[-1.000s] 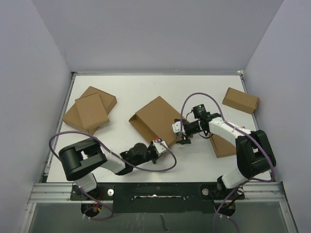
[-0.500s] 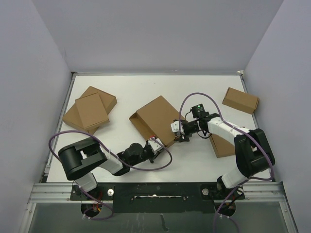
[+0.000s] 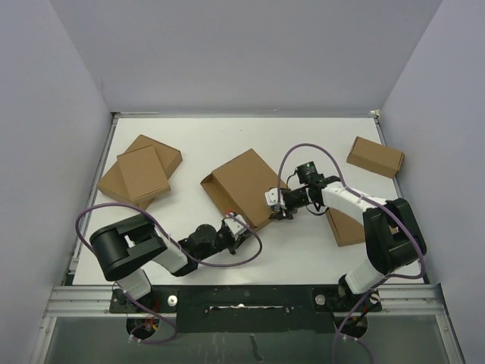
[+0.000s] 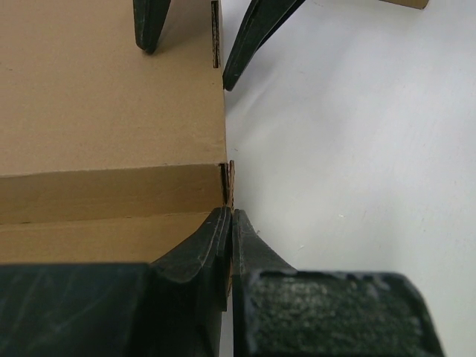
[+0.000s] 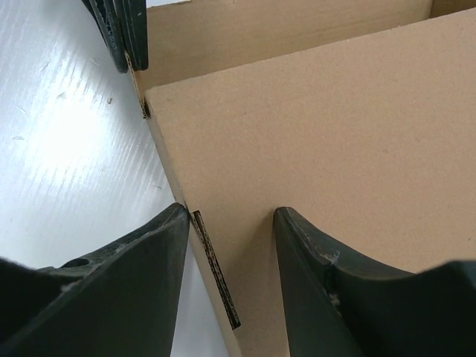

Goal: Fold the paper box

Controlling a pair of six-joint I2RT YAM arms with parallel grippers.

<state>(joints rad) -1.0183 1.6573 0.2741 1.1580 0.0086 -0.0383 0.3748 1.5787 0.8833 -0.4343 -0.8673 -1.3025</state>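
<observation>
Top view: paper box lies flat mid-table, turned diagonal. My left gripper is at its near corner, my right gripper at its right edge. Neither jaw state reads from here.

Left wrist view: my left gripper is pinched tight on the thin cardboard edge of the paper box.

Right wrist view: my right gripper stands partly apart, straddling the box's edge flap, one finger over the top panel, one on the table side.

Versus a second ago: my left gripper has slid left, my right has crept in on the edge. Box barely shifted.
</observation>
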